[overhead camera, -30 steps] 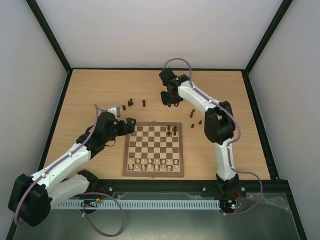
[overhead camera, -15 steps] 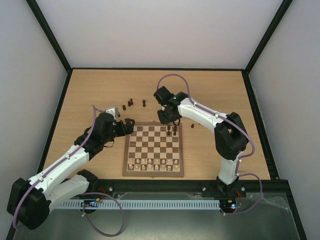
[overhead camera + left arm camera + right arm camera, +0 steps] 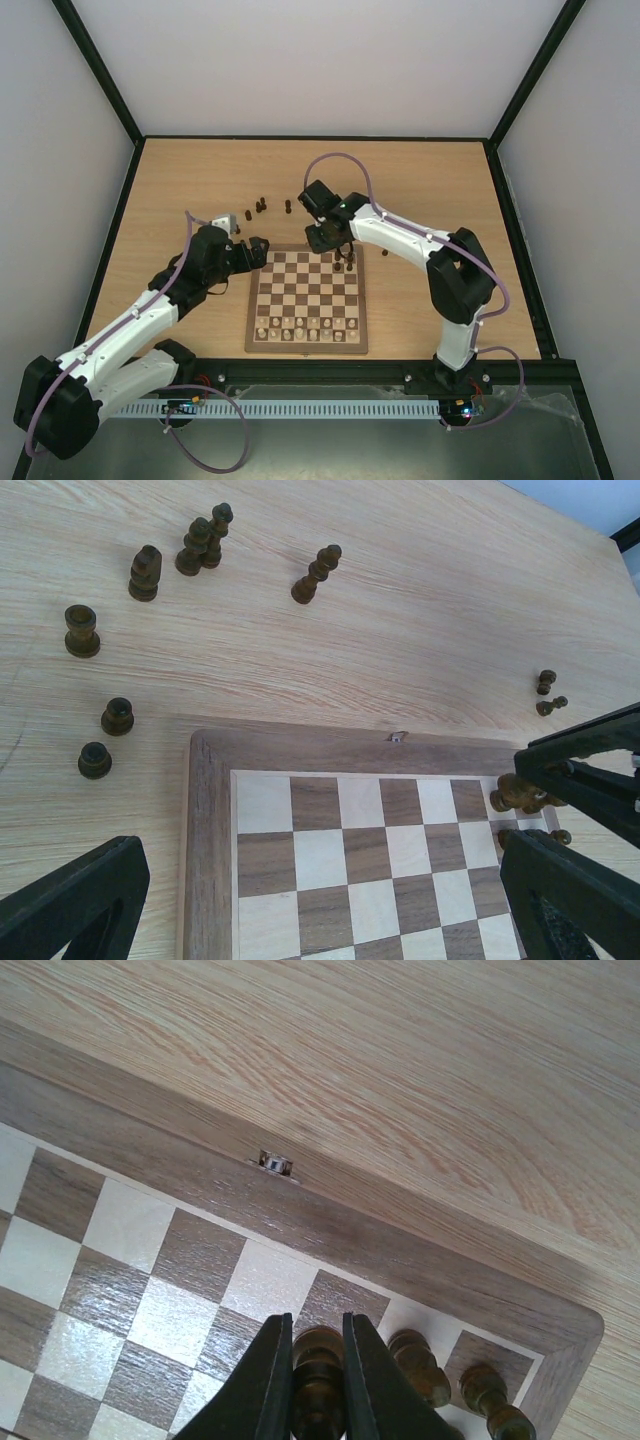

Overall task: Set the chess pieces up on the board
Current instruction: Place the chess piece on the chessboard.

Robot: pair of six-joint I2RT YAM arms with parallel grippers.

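The right gripper [image 3: 316, 1332] has its two fingers [image 3: 262, 1385] pinched together on one dark chess piece [image 3: 318, 1392], gripped near its top. Whether the foot of that piece touches the square below cannot be told. Just to the right of those fingers a second dark piece [image 3: 415, 1358] and a third dark piece [image 3: 487, 1392] stand on the far row of the board [image 3: 420, 1260], the third on the corner square. That makes three dark men at this gripper, one held and two standing free. Beyond the fingertips runs the board's brown border with one small metal clasp [image 3: 272, 1162], and past that the table [image 3: 420, 1050].

The left gripper [image 3: 325, 872] hangs with its jaws spread wide and nothing between them, above the far left corner of the single board. Beyond it and to its left, seven loose dark pieces [image 3: 145, 572] stand on the table. Two of them are close by its left finger and five are farther out, with two of those five touching or nearly so. Well off past its right finger, two small dark pieces [image 3: 545, 682] stand close together on the table. Nine dark men are thus off the board in this view.

From above, both grippers sit at the board's far edge, the left gripper [image 3: 258, 250] at one corner and the right gripper [image 3: 325, 238] nearer the other. Toward the arm bases from them, two rows of pale chessmen [image 3: 300, 330] line the near edge, too small to count.
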